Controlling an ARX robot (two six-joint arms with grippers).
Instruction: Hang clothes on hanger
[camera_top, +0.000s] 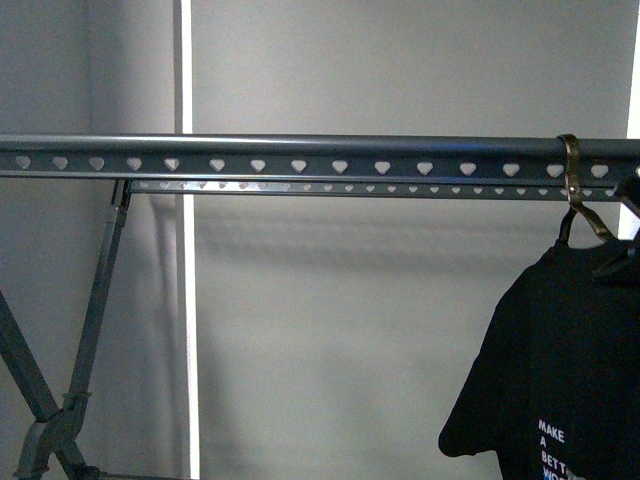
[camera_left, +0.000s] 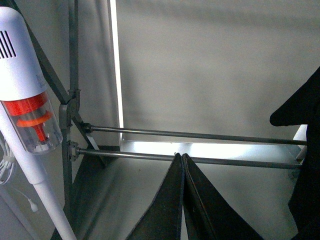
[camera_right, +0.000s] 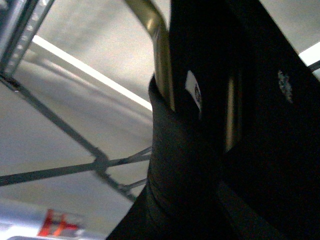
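The hanger's dark grey rail (camera_top: 300, 158), with its row of heart-shaped holes, runs across the front view. A thin metal coat hanger's hook (camera_top: 571, 175) sits over the rail at the far right. The clothes, a black T-shirt (camera_top: 560, 370) with white print, hang from it. In the right wrist view the shirt (camera_right: 175, 165) fills the middle and right of the frame, and its white label (camera_right: 193, 90) shows beside the coat hanger's wire (camera_right: 162, 60). My right gripper (camera_right: 200, 170) is shut on the clothes, its fingers lost in the dark fabric. My left gripper (camera_left: 181, 156) is shut and empty, low before the rack's lower bars (camera_left: 210, 135).
A white stick vacuum with an orange part (camera_left: 27, 115) stands by the rack's crossed legs (camera_top: 60, 400). A grey wall with a bright vertical strip (camera_top: 186, 300) is behind the rail. The shirt's edge (camera_left: 305, 150) hangs beside the left gripper.
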